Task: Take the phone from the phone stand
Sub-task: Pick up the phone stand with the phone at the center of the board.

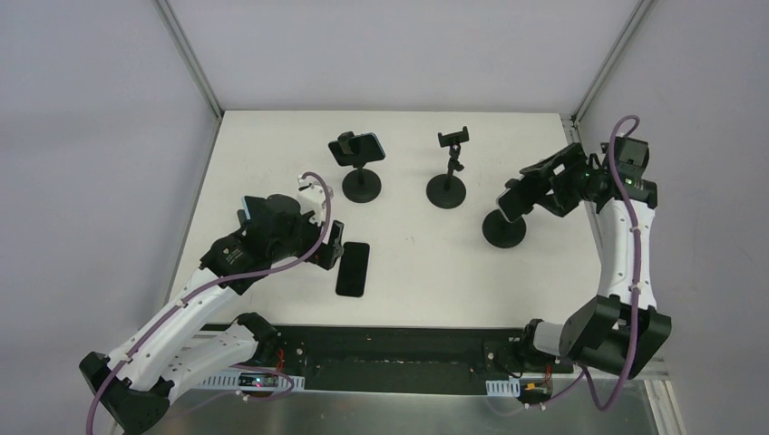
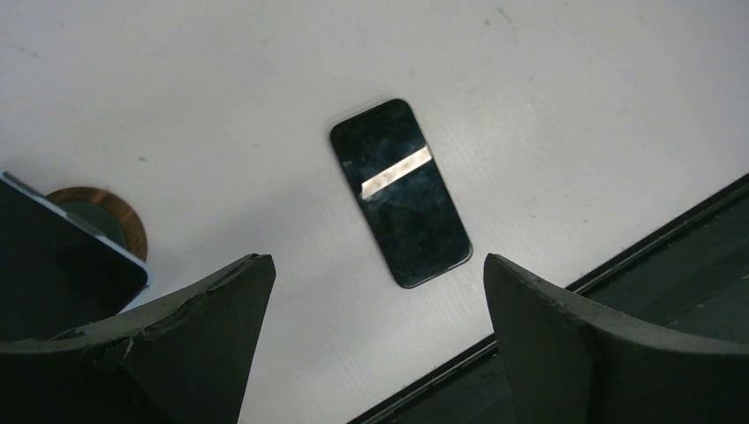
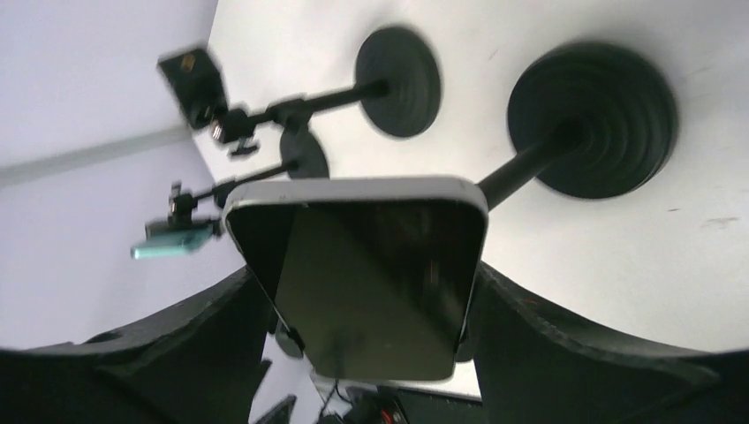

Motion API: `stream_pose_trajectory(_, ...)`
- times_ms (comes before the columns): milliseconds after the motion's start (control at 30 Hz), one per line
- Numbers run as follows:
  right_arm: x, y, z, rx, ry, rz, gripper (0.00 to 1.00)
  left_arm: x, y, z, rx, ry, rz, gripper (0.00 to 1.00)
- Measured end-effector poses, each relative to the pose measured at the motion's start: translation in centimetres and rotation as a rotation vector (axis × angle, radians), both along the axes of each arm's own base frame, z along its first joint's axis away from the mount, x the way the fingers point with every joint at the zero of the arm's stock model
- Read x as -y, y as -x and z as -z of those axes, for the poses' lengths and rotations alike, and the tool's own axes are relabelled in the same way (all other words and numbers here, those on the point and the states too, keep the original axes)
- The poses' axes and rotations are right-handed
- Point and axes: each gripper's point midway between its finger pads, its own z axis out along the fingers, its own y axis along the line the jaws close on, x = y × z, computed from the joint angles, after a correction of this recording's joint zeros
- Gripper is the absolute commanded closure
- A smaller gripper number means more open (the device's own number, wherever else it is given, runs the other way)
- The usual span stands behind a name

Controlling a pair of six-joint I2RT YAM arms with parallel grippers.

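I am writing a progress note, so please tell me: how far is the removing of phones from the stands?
Done: one phone lies flat on the table beside the open left hand, and the middle stand is empty. In hand: the right hand grips the second phone, not yet off the right stand. Left: lifting it out, then the two phones on the left stands.

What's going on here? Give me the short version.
The right gripper is closed on the black phone with the silver rim, which sits on the black round-based stand on the right. The left gripper hangs open above a second black phone lying flat on the white table. Behind, another black stand holds a blue-edged phone, and a third black stand is empty.
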Motion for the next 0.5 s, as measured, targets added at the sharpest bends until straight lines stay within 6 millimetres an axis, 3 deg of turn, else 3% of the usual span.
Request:
stream_pose_trajectory(300, -9.0, 2.6, -4.2, 0.177, -0.047, -0.299, 1.00, 4.4, 0.5, -6.3, 0.168, 0.274, 0.153, 0.10)
stream_pose_trajectory(500, -11.2, 3.5, -4.4, 0.182, -0.055, -0.372, 1.00, 6.3, 0.6, -6.0, 0.141, 0.303, 0.191, 0.11)
